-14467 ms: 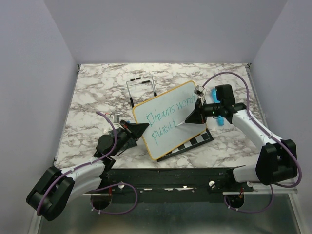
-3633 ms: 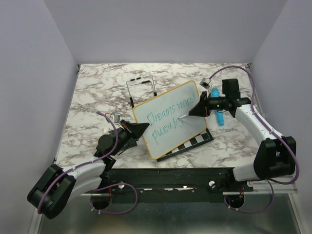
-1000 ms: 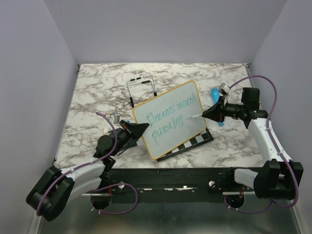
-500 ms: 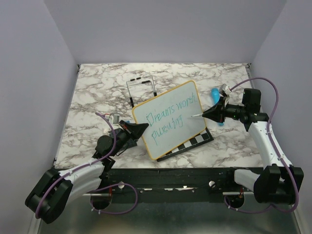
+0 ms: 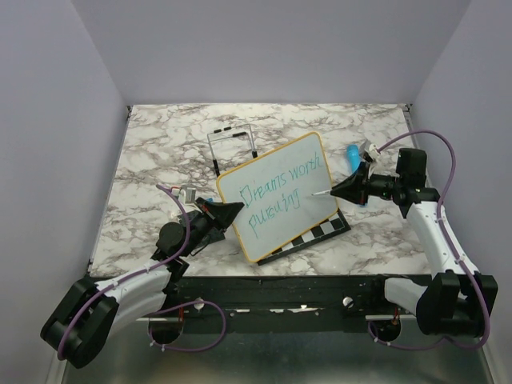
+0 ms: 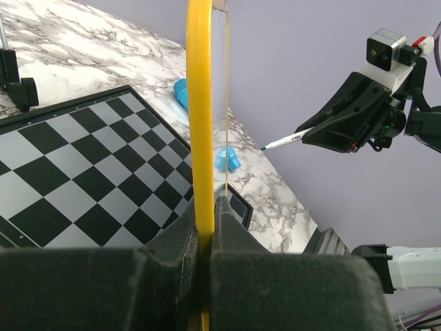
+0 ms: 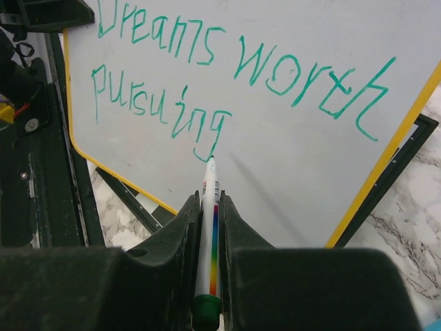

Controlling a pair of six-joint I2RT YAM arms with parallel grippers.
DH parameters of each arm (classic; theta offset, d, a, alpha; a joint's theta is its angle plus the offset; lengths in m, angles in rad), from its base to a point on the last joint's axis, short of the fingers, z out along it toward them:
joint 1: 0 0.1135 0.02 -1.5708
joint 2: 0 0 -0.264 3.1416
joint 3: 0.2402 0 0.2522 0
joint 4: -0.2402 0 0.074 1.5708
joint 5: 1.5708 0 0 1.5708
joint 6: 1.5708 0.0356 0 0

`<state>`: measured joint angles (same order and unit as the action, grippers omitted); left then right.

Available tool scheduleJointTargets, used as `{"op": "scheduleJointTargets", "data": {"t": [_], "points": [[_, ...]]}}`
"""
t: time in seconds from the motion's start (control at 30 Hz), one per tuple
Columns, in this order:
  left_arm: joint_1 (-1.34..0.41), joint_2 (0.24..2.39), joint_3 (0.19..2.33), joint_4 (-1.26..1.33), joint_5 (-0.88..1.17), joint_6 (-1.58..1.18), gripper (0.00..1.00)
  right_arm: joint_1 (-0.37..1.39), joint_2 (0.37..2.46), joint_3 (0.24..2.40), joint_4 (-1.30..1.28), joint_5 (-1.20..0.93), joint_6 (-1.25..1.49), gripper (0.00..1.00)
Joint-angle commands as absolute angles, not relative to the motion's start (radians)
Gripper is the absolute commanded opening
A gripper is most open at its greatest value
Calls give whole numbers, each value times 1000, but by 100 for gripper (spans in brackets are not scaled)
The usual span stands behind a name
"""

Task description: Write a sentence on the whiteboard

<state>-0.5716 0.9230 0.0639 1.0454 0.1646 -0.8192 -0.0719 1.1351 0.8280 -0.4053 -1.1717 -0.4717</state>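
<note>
- Top external view: a marble-patterned table (image 5: 160,136) sits boxed in by plain lavender walls (image 5: 272,48), with a black wire stand (image 5: 232,144) towards the back.
- Only a strip of the chessboard (image 5: 316,234) shows, since the whiteboard (image 5: 280,228) covers most of it.
- A blue object (image 5: 352,154) beside the right arm is partly hidden, and what it is cannot be made out.
- The whiteboard stands tilted up over the chessboard at the middle of the table. The left gripper (image 6: 204,207) is clamped on its yellow frame at the left edge.
- The sentence (image 7: 227,76) is in teal and reads "Dreams worth" above "pursuing".
- The right gripper (image 7: 207,207) is closed on a marker (image 7: 209,207) at the board's right side.
- In the left wrist view the marker tip hangs clear of the board face. In the right wrist view it points just under the final "g".
</note>
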Motion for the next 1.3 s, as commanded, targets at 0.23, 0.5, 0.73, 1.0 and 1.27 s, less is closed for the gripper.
{"op": "scheduleJointTargets", "data": {"t": [0.23, 0.5, 0.73, 1.0, 1.27], "points": [[-575, 937, 61, 1068, 140, -810, 0, -2, 1133, 833, -419, -1269, -503, 1], [-577, 928, 72, 1057, 130, -824, 0, 32, 1158, 887, -517, -1287, -532, 1], [-578, 900, 72, 1054, 117, -839, 0, 72, 1143, 891, -502, -1256, -497, 1], [-578, 888, 72, 1066, 101, -864, 0, 83, 1123, 890, -492, -1249, -485, 1], [-580, 864, 72, 1057, 80, -877, 0, 91, 1111, 890, -485, -1246, -471, 1]]}}
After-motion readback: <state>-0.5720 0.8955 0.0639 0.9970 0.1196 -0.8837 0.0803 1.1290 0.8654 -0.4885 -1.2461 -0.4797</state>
